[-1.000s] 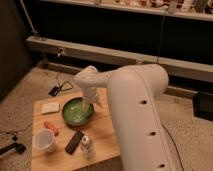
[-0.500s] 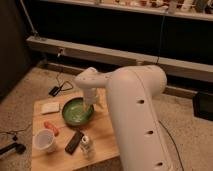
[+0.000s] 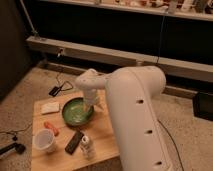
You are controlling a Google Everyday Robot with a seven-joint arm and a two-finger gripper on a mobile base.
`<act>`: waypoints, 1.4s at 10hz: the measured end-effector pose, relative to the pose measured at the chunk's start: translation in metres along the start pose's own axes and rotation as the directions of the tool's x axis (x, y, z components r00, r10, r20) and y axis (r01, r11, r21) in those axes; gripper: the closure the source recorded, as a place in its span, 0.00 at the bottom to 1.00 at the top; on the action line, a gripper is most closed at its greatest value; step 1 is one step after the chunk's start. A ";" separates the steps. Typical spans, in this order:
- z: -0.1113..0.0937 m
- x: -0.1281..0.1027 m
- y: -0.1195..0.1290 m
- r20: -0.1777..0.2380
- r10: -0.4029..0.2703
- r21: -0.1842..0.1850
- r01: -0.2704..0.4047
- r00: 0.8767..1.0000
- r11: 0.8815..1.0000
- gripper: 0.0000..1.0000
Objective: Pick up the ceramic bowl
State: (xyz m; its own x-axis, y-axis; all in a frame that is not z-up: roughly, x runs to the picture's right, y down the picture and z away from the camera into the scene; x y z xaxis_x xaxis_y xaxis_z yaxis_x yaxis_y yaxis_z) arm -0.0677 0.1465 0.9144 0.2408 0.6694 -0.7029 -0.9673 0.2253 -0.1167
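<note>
Ceramic bowl (image 3: 76,112) sits mid-table (image 3: 102,133), pale green inside showing. Gripper (image 3: 90,105) is at its right rim; whether it grips cannot be told. White cup (image 3: 44,141) stands upright, front left.

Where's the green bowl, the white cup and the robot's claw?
green bowl (image 3: 74,112): camera view, its pale inside.
white cup (image 3: 44,141): camera view, its open top.
claw (image 3: 90,105): camera view, its tip, at the bowl's right rim.

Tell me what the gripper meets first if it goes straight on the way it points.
Probably the ceramic bowl: the gripper points down over its side nearest the arm. Whether rim or inside wall comes first is unclear.
</note>
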 end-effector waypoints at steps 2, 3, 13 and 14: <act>0.002 0.000 -0.001 -0.004 0.003 0.006 -0.003 1.000 1.000 0.56; 0.001 -0.001 0.000 -0.002 0.004 0.007 -0.004 1.000 1.000 0.66; -0.075 -0.016 0.016 0.136 -0.045 0.019 0.043 0.990 0.999 1.00; -0.080 -0.016 0.016 0.141 -0.035 0.025 0.032 0.989 0.999 1.00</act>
State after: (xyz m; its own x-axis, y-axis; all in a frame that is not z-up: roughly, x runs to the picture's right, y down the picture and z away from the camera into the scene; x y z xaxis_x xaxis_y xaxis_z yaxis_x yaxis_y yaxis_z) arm -0.0935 0.0825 0.8672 0.2835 0.7543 -0.5921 -0.9568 0.2645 -0.1211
